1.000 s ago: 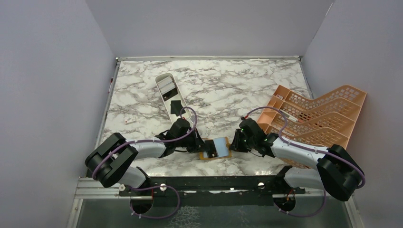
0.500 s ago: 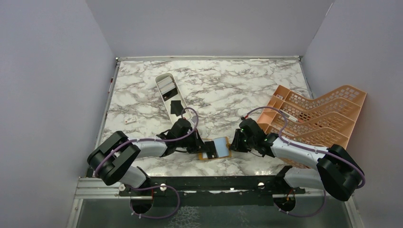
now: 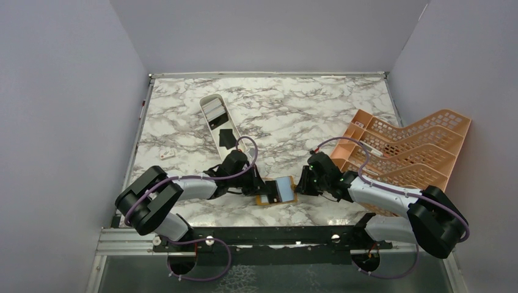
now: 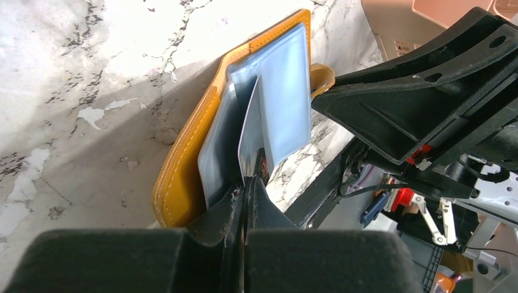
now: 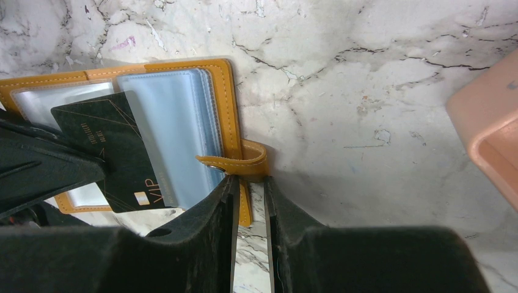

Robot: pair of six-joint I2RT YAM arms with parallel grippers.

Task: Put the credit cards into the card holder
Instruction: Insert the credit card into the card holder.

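We see left gripper pinching a black credit card, partly tucked in the open card holder; right gripper pinches holder's edge at the strap.

Open orange card holder, black card half inserted.

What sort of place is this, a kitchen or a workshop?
Probably a robot test booth: plain grey walls box in a marble-patterned tabletop, and two black-and-white robot arms are bolted along its near edge.
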